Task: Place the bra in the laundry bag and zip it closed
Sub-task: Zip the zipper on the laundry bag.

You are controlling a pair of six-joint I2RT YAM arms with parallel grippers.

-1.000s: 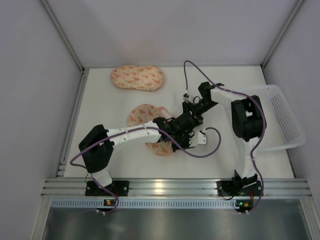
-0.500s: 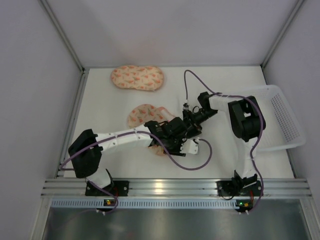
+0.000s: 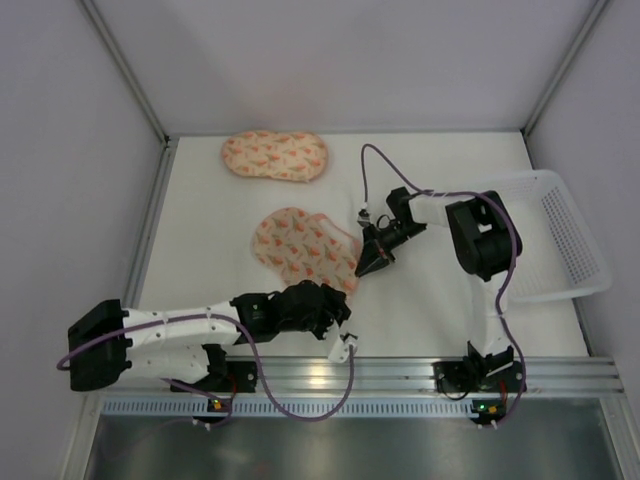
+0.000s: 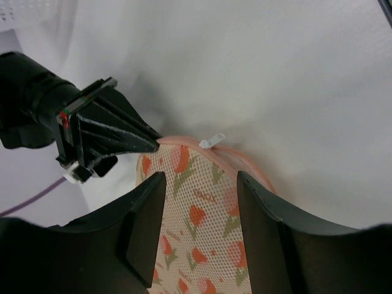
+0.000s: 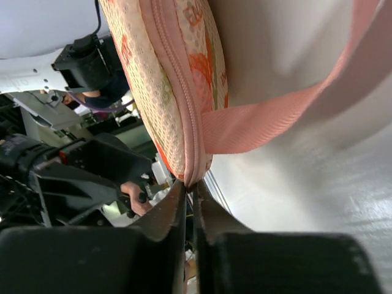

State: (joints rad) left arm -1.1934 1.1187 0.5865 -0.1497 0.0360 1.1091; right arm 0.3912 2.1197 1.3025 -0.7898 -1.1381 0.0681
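Top external view gives me the laundry bag (image 3: pixel 305 250) lying flat near the middle of the white table (image 3: pixel 450 320), its speckled peach face up. Its twin pouch (image 3: pixel 275 155) sits well apart at the far side, and a white mesh basket (image 3: pixel 560 230) stands upright by the right wall. From the right wrist camera I see the right gripper (image 5: pixel 191 184) with its fingers pressed together on the very edge of the bag, right where the pink zip seam (image 5: pixel 180 92) runs down to meet them. A flat pink strap (image 5: pixel 275 116) branches off the bag's side just above that pinch. I read this as a narrow grip on the bag's rim. On the left wrist camera the left gripper (image 4: pixel 199 184) stands with its fingers well apart and nothing between them. The mesh face of the bag lies below and beyond the gap. Past the fingertips I can pick out a small white zipper pull (image 4: pixel 211 141) lying on the bag's pink rim, with the dark tip of the right gripper touching that rim just to its left. From above, the left arm reaches in low from the near left corner, its gripper just beside the bag's near edge. I cannot make out the bra in any view.
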